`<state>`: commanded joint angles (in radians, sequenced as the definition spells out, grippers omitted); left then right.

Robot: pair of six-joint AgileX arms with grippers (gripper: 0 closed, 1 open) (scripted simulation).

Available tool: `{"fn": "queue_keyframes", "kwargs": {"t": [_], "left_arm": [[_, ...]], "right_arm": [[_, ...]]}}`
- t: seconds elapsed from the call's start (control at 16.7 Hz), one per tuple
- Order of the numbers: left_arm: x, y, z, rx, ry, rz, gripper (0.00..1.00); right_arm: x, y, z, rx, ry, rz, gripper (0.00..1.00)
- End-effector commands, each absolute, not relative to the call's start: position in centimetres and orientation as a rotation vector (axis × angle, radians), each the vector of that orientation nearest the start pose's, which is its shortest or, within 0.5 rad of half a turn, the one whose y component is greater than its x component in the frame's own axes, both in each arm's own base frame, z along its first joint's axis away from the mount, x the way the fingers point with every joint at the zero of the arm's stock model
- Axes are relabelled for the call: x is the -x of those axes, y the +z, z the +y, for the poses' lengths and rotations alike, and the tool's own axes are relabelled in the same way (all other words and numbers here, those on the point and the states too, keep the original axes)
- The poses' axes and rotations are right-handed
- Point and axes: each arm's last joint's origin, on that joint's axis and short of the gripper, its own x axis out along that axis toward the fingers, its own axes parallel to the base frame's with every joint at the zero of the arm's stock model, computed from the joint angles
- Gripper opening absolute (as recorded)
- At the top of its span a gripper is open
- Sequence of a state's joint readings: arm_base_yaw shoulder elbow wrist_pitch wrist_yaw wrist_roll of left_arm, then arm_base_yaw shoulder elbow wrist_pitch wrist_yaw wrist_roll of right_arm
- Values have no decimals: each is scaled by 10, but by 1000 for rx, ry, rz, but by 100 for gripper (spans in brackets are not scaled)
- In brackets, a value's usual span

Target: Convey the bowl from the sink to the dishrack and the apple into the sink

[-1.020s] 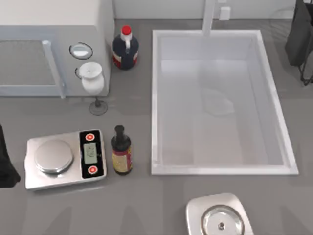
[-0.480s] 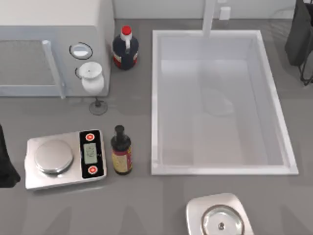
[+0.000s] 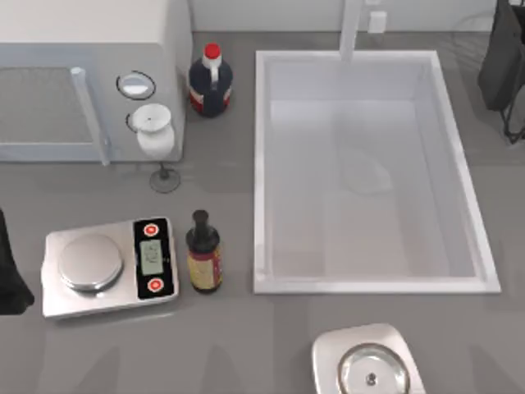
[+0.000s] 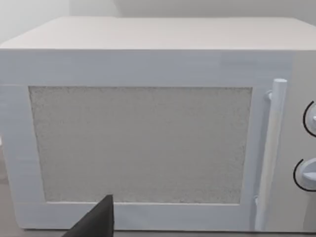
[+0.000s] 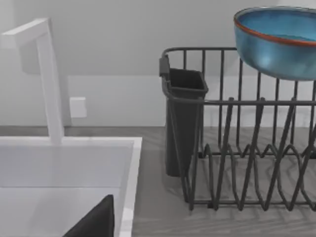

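Looking through my right wrist camera, I see the bowl (image 5: 277,42), deep blue with a thin reddish-brown rim, high above the wires of the dishrack (image 5: 237,148); whether anything grips or carries it I cannot tell, as its far side runs out of view. The rack is dark wire with a black cutlery cup (image 5: 183,118) at its near corner, standing on the grey counter just beside the sink (image 5: 74,163). The white faucet (image 5: 44,74) rises at the sink's back rim.

From above, the sink (image 3: 463,176) takes up the right half of the table, its basin white with only a faint drain mark. The dishrack is a dark shape at the top right corner, beyond the sink's far right rim. My left arm (image 3: 10,271) is parked at the left edge, beside the kitchen scale (image 3: 107,267). How far either gripper's fingers are spread I cannot tell.

Between the scale and the sink stands a small dark sauce bottle (image 3: 203,253). A red-capped jug (image 3: 211,80) sits by the sink's far left corner, next to the microwave (image 3: 90,78). My left wrist camera faces that microwave's door (image 4: 140,143) and its upright handle (image 4: 271,158). A steel pan on a square silver base (image 3: 369,365) lies at the near edge, below the sink.
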<state>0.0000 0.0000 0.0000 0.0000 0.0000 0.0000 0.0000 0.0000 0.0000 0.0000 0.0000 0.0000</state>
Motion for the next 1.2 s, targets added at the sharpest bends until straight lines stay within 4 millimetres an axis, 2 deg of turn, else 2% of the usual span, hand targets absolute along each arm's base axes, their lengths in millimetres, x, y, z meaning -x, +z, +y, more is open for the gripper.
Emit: {"fn": "queue_keyframes", "kwargs": {"t": [0.36, 0.6, 0.78, 0.9, 1.2], "left_arm": [[-106, 160, -1, 0, 0, 0, 100], [-106, 160, -1, 0, 0, 0, 100], [-106, 160, -1, 0, 0, 0, 100], [-106, 160, -1, 0, 0, 0, 100], [-106, 160, -1, 0, 0, 0, 100]], "right_arm": [[-106, 160, -1, 0, 0, 1, 100], [-107, 177, -3, 27, -16, 93, 100], [-116, 199, -8, 60, -46, 270, 100], [-129, 213, -13, 80, -67, 432, 100], [-184, 233, -36, 94, -92, 909, 100]]}}
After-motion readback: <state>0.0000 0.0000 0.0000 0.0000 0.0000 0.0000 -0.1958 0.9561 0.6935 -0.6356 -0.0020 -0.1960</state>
